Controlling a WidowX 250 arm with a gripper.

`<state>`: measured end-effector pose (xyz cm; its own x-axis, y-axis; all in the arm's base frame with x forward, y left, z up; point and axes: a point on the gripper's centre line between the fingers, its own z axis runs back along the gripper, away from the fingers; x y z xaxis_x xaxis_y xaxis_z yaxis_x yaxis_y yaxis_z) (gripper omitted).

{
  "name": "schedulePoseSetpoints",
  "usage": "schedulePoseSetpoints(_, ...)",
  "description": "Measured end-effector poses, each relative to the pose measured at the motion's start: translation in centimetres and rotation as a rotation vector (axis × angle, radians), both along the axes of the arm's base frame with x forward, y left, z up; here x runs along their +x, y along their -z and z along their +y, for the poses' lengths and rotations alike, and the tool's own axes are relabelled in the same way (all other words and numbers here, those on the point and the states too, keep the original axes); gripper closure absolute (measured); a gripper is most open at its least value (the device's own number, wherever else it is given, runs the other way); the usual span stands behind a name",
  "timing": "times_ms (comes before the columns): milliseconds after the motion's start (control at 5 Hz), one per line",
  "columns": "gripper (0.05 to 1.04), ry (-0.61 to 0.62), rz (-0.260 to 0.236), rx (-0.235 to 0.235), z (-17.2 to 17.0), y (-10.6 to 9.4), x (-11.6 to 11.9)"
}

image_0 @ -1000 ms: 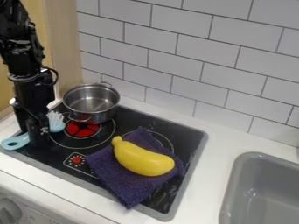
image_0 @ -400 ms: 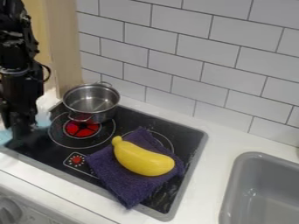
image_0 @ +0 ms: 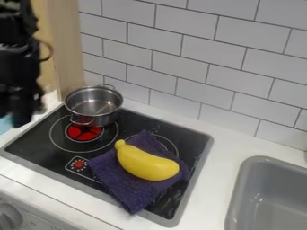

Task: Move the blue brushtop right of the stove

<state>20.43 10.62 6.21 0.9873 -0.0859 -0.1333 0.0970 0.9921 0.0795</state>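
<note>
The gripper (image_0: 23, 120) hangs at the left edge of the camera view, left of the stove (image_0: 37, 157) and higher than the stove's surface. It is shut on the light blue brush (image_0: 5, 124), whose blue part sticks out to the left of the fingers and is cut off by the view's edge. The brush's bristles are hidden. Right of the stove, the white counter (image_0: 219, 179) runs to the sink.
A metal pot (image_0: 94, 105) stands at the stove's back left. A yellow banana (image_0: 146, 162) lies on a purple cloth (image_0: 129, 193) over the stove's right part. The grey sink (image_0: 243, 191) is at the far right.
The gripper has moved left and then up, and the brush has gone with it, off the stove's left part toward the view's left edge. Pot, cloth and banana have stayed put.
</note>
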Motion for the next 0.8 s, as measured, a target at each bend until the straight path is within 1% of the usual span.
schedulePoseSetpoints(200, 0.764, -0.117, -0.039, 0.012, -4.1, -1.4, 1.6)
schedulePoseSetpoints(400, 0.764, -0.374, -0.100, -0.049, -7.3, -2.6, 4.0)
schedulePoseSetpoints(600, 0.764, -0.610, -0.049, -0.073, -10.5, -1.7, 5.6)
schedulePoseSetpoints(800, 0.764, -0.860, -0.094, -0.102, -13.3, -1.1, 8.3)
